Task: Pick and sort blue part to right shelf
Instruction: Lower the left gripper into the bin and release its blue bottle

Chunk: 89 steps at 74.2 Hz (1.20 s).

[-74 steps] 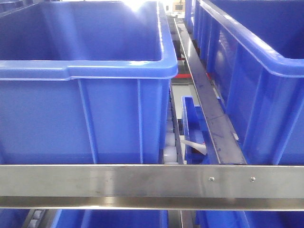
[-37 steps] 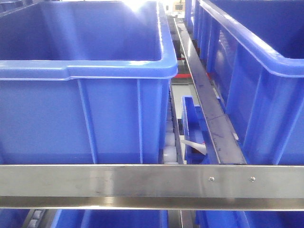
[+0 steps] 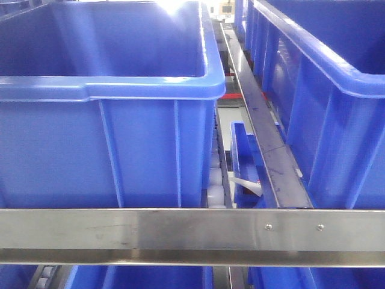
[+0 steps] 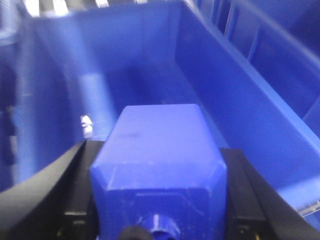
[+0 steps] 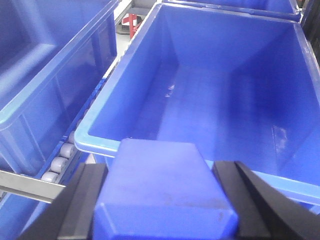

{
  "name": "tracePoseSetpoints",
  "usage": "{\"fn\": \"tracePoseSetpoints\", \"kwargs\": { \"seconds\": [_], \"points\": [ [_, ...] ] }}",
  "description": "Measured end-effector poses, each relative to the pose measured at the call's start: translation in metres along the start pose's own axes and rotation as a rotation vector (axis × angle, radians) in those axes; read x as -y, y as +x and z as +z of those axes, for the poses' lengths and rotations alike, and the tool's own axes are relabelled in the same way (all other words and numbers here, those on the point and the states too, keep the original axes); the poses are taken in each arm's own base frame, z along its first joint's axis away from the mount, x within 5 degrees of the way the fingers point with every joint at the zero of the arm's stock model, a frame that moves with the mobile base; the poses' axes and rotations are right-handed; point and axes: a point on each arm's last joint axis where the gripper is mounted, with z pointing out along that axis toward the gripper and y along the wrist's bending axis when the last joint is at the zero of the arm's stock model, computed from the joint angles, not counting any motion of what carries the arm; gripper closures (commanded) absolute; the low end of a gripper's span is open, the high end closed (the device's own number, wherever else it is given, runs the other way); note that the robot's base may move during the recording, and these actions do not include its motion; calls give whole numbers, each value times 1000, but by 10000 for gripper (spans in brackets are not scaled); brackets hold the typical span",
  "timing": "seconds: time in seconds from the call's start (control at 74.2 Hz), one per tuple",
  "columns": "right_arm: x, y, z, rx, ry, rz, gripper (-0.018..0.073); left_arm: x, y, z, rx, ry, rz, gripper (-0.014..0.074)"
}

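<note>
Ahead of the left hand (image 4: pixel 160 192) a crate (image 4: pixel 250 100) is gaping; that hand is clamping a blue part (image 4: pixel 160 145); the right hand (image 5: pixel 160 200) is gripping another blue part (image 5: pixel 160 175) before a second crate (image 5: pixel 210 100).

Left wrist view: your left gripper (image 4: pixel 159 200), black fingers (image 4: pixel 50 200) pressed against both sides of a blue part (image 4: pixel 160 145). Right wrist view: your right gripper (image 5: pixel 165 205), fingers (image 5: pixel 250 200) likewise clamped on a second blue part (image 5: pixel 160 175).

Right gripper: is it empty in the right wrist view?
No, a blue part sits between the black fingers of the right gripper, before a blue crate.
</note>
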Motion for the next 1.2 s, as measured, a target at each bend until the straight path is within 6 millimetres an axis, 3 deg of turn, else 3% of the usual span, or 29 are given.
{"fn": "tracePoseSetpoints", "kwargs": {
  "seconds": [0.121,0.243,0.404,0.593,0.943,1.051,1.2],
  "points": [
    [0,0,0,0,0,0,270,7,-18,48,-83,-5,-24,261],
    [0,0,0,0,0,0,270,13,-23,96,-164,-20,-3,261],
    [0,0,0,0,0,0,270,-1,-9,168,-309,-91,-53,261],
    [0,0,0,0,0,0,270,-20,9,223,-406,-145,-103,261],
    [0,0,0,0,0,0,270,-26,49,293,-526,-160,-103,261],
    [0,0,0,0,0,0,270,-26,61,304,-562,-162,-101,261],
    [0,0,0,0,0,0,270,-26,61,307,-554,-160,-98,259]
  ]
}}
